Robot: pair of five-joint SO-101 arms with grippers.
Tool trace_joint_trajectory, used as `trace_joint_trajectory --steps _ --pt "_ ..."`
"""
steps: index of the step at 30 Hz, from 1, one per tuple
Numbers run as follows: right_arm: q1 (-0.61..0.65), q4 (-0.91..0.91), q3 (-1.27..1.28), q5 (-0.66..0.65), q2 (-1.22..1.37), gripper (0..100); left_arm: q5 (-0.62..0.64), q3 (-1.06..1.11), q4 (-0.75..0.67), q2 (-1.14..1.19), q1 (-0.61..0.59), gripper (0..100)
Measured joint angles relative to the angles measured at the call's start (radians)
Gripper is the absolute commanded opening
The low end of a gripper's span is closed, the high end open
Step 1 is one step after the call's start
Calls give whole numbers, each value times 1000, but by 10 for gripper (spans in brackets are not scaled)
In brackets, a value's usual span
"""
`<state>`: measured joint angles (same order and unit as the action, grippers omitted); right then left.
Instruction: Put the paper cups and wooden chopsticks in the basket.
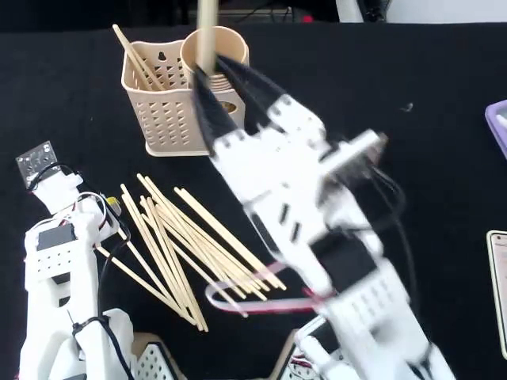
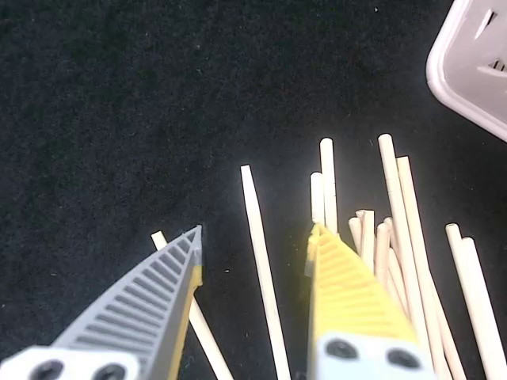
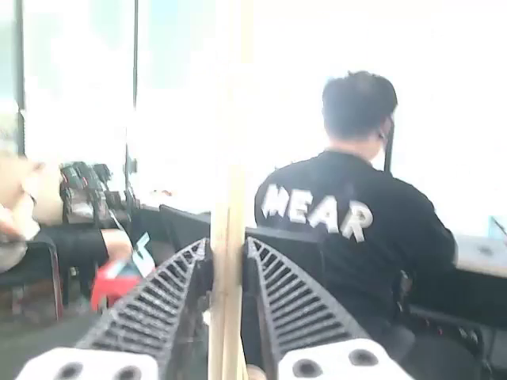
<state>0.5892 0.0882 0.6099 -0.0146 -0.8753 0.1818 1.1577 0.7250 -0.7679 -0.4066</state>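
Chopsticks (image 1: 207,32) were clenched upright in the right gripper (image 1: 214,75) above the basket (image 1: 162,119) at upper left of the frame, seemingly to be dropped in beside the cup (image 1: 234,38) inside it. The left gripper (image 2: 255,237) was held released over the pile (image 1: 190,245) on the surface (image 1: 380,79), probably for the next pick.

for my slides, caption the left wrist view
Open left gripper above loose wooden chopsticks on the black table, basket corner nearby
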Motion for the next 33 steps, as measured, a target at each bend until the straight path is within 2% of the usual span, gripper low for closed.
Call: trace_joint_trajectory --steps 2,5,12,17,22,26,33 --pt "3 -86 -66 0 137 11 0 0 0 0 0 216" --pt "3 -120 -209 0 359 11 0 0 0 0 0 216" --pt "3 -130 -532 0 859 11 0 21 0 0 0 216" --pt "3 -130 -658 0 1119 11 0 21 0 0 0 216" --pt "3 -114 -661 0 1172 23 0 21 0 0 0 216" --pt "3 -2 -661 0 1172 129 0 21 0 0 0 216" --pt "3 150 -661 3 1096 135 0 21 0 0 0 216"
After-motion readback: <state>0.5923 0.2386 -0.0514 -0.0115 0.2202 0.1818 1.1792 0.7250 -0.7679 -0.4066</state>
